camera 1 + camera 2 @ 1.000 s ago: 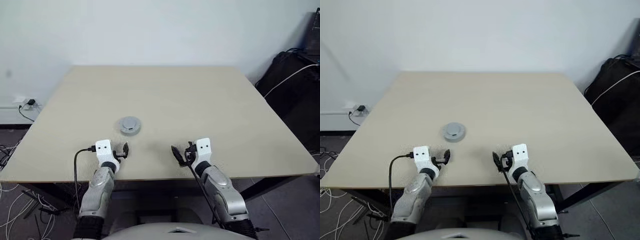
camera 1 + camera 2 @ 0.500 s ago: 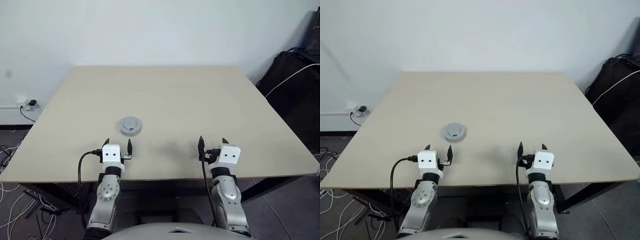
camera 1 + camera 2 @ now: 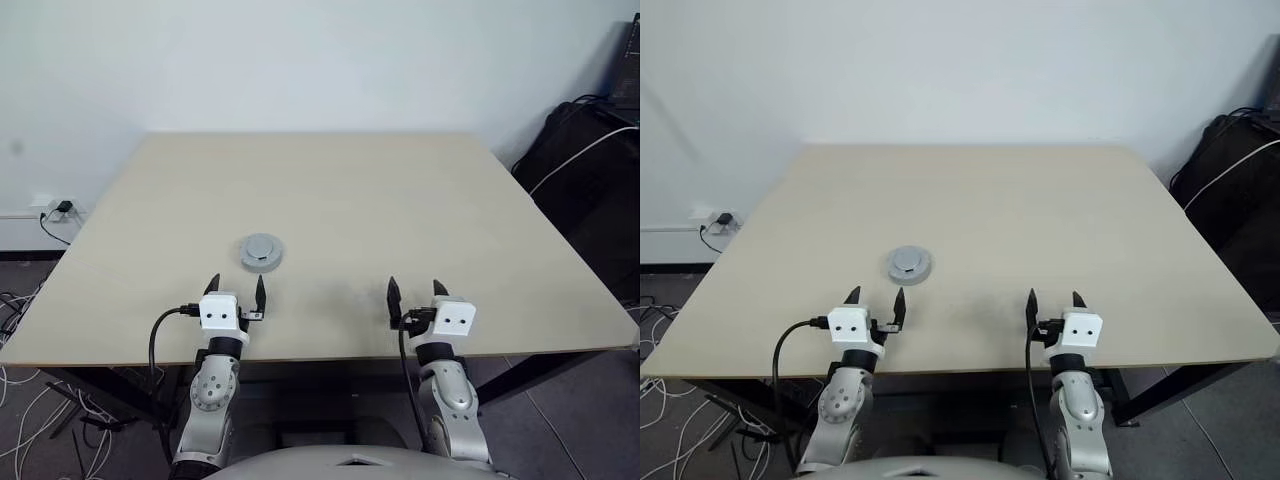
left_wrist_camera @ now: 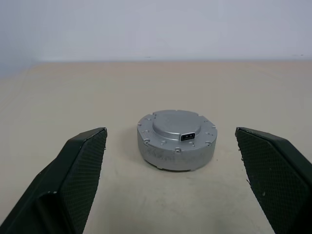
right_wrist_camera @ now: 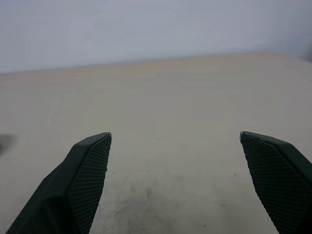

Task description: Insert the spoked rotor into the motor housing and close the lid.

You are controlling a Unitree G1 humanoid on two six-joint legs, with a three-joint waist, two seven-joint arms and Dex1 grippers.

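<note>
left pincer (image 3: 236,289) apart, empty | right pincer (image 3: 413,292) apart, empty | motor housing (image 4: 176,138) lidded, on table (image 3: 400,200)

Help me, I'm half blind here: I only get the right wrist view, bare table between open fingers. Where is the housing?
Observer: The housing stands on the table just ahead of the left gripper, off to the robot's left.
Operator: Is the lid on it?
Observer: Yes, the lid sits closed on top, seen from the left wrist.
Operator: Left gripper holding anything?
Observer: No, it is open and empty, short of the housing.
</note>
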